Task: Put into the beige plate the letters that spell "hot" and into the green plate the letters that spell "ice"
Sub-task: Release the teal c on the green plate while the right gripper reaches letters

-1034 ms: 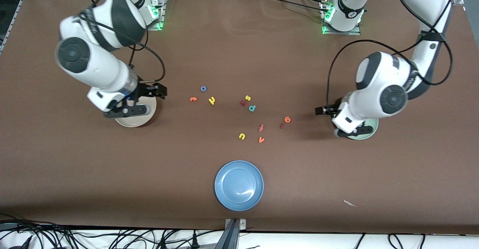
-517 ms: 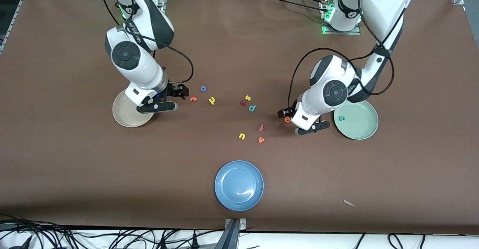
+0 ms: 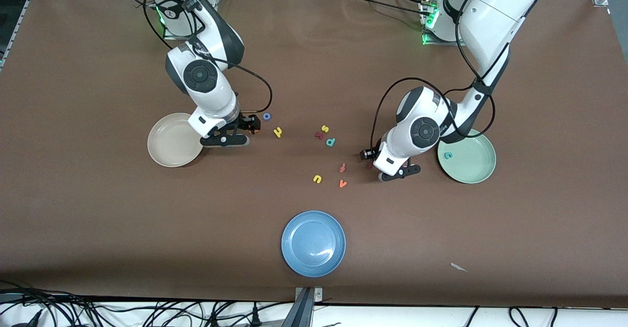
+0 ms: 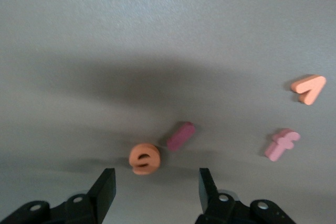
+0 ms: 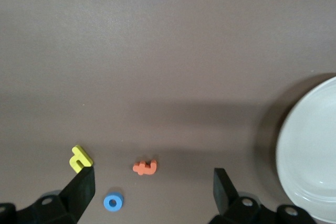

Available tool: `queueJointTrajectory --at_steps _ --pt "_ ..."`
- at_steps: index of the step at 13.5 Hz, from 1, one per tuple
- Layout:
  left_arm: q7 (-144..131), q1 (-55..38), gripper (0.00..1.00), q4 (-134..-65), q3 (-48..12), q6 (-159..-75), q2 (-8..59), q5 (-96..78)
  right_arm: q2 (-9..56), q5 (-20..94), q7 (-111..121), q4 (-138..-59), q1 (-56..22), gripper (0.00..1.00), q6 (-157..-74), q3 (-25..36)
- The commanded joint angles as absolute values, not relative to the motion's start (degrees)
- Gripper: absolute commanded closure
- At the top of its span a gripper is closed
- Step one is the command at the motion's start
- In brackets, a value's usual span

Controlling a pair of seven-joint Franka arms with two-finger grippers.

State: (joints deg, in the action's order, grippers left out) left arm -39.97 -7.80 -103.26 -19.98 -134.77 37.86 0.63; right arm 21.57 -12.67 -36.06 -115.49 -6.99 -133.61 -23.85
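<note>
My right gripper hangs open, low over the table beside the beige plate. The orange "t" lies just ahead of its fingertips, with the blue "o" and the yellow "h" close by. My left gripper is also open, low over the table beside the green plate. The orange "e" and the dark red "i" lie just ahead of its jaws, with nothing between them. The teal "c" lies in the green plate.
Other letters lie mid-table: yellow "s", teal "p", pink "f", yellow "u", orange "v". A blue plate sits nearer the front camera. A white scrap lies toward the left arm's end.
Both arms have swung from over their plates toward the letters at the table's middle and come lower. The left gripper's jaws have narrowed somewhat. The green plate with the "c" is now uncovered.
</note>
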Motion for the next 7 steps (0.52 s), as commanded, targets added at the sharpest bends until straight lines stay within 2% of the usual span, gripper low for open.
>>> queueJointTrajectory --at_steps 1,7 --pt "-40.6 -8.17 0.34 -102.66 -19.6 -134.74 38.06 3.16 22.85 -14.5 -39.11 -117.68 -6.24 0.0 -138.33 -24.79" --pt "-40.78 -8.44 0.37 -102.57 -19.51 -134.82 39.11 3.6 23.99 -15.29 -40.08 -124.09 -6.5 0.0 -148.35 -24.79"
